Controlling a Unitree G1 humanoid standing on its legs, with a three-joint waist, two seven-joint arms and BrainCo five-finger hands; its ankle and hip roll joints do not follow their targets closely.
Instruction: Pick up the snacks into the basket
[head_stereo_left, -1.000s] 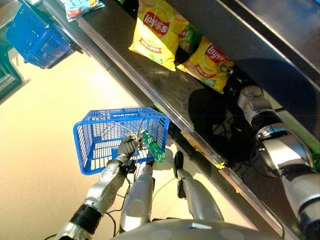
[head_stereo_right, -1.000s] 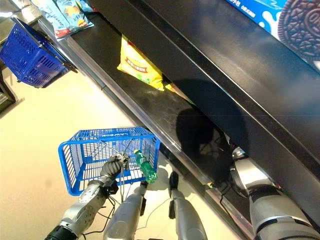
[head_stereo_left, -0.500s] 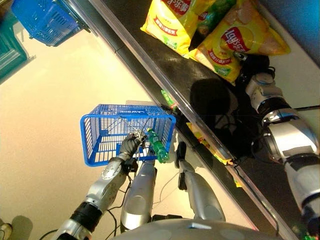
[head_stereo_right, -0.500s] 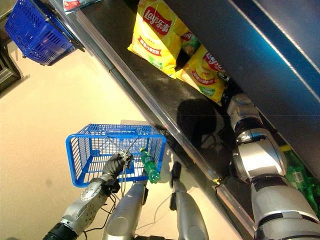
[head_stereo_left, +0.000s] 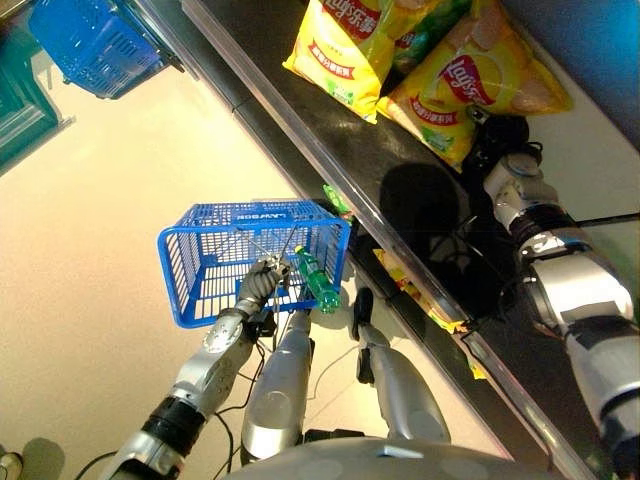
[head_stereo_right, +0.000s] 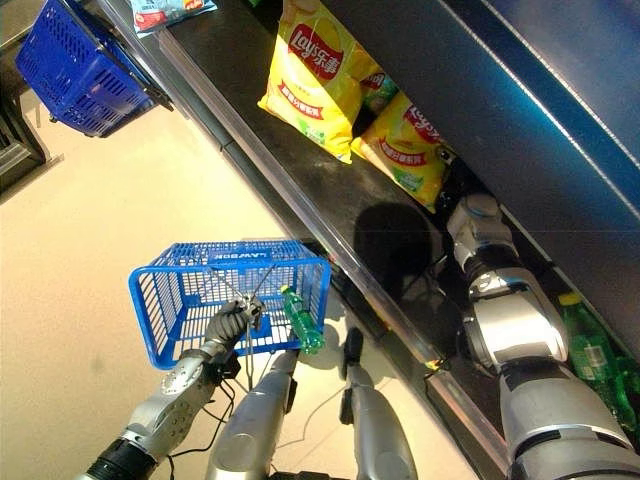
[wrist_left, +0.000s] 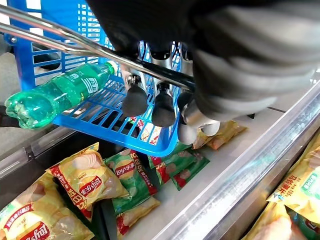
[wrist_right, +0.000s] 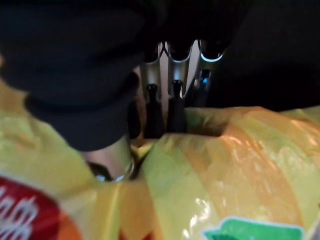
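Left hand (head_stereo_left: 262, 285) – curled round blue basket (head_stereo_left: 190, 270) handle | right hand (wrist_right: 150, 107) – fingers on yellow chip bag (wrist_right: 225, 165), grip unclear

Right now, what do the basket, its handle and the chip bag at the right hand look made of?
Basket: rigid blue plastic by the look, a moulded open lattice. Handle: bare metal wire, thin and shiny silver, with the left hand curled round it. Chip bag: thin glossy film, probably plastic; it wrinkles and throws highlights where the right hand presses in.
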